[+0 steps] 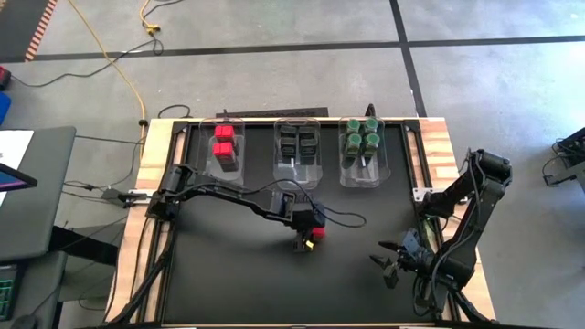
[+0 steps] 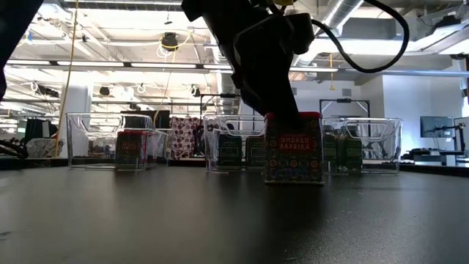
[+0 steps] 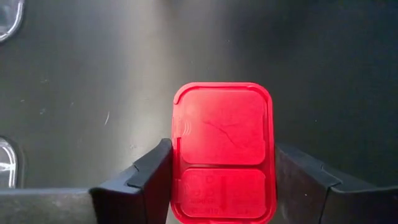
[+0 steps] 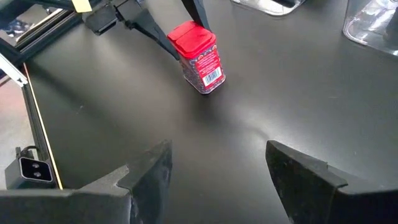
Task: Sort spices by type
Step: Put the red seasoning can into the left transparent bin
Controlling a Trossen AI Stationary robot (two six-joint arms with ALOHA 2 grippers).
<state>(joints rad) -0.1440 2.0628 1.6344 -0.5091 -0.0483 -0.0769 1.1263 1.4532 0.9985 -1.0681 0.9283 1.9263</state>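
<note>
Black matting covered the table [image 1: 228,283], three clear bins [image 1: 298,155] lined along its far edge. Mid-table, the left gripper [image 1: 308,239] straddled a red-topped paprika tin [image 3: 222,152], fingers against its sides, seemingly mid-grasp; next came a lift toward the red bin [image 1: 224,148]. Nearer, the right gripper [image 1: 393,260] idled, spread.

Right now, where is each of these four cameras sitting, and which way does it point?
High view: above the table, looking straight down on three bins, both arms, and the left gripper at the red tin.
Low view: at tabletop height, facing the bins; the left arm comes down onto the tin.
Left wrist view: looks down on the tin's red lid between its own fingers.
Right wrist view: past the open right gripper, toward the tin.
All four share that tin.
</note>
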